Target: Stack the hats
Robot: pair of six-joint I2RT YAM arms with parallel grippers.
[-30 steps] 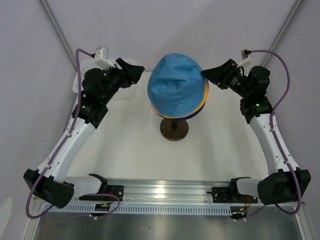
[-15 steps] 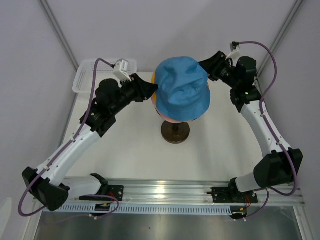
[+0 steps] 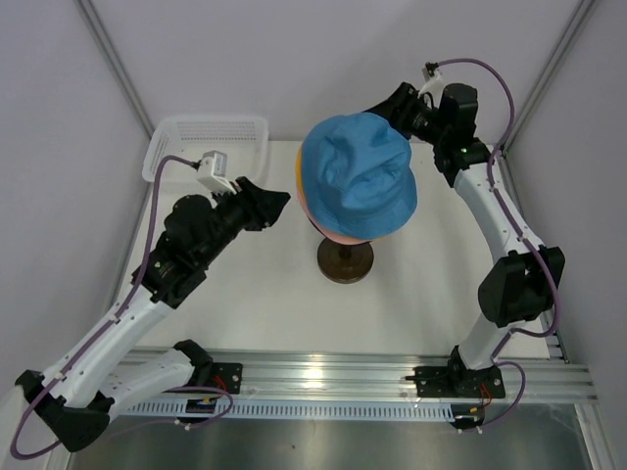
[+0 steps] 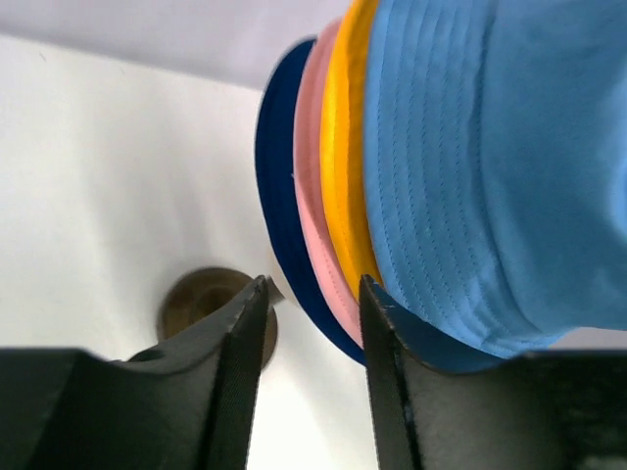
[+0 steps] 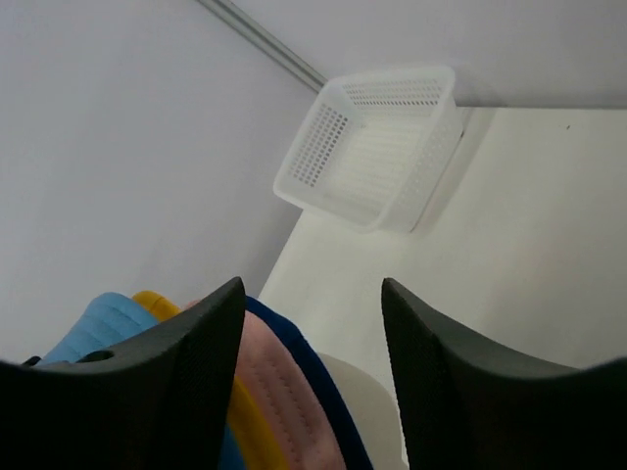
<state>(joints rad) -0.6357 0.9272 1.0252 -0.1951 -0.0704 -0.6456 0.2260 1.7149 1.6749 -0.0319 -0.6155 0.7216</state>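
Note:
All the hats sit stacked on the mannequin head, with the light blue hat (image 3: 358, 174) on top. Below it only slivers of brim show, pink (image 3: 331, 233) and yellow-orange (image 3: 298, 182). The left wrist view shows the brims layered: dark blue (image 4: 282, 196), pink (image 4: 312, 196), yellow-orange (image 4: 343, 147), light blue (image 4: 490, 147). My left gripper (image 3: 282, 200) is open and empty, just left of the stack; its tips (image 4: 309, 294) are just short of the brims. My right gripper (image 3: 380, 108) is open and empty at the stack's far right edge, and its own view (image 5: 313, 294) looks over the brims and the cream head (image 5: 367, 401).
The mannequin's dark round stand (image 3: 345, 260) rests mid-table under the hats. A white mesh basket (image 3: 211, 137) stands at the back left corner and also shows in the right wrist view (image 5: 372, 157). Grey walls close in the back and sides.
My left gripper has pulled back, away from the hats, uncovering the basket. My right arm has swung up to the far side of the stack. The hats stay on the head.

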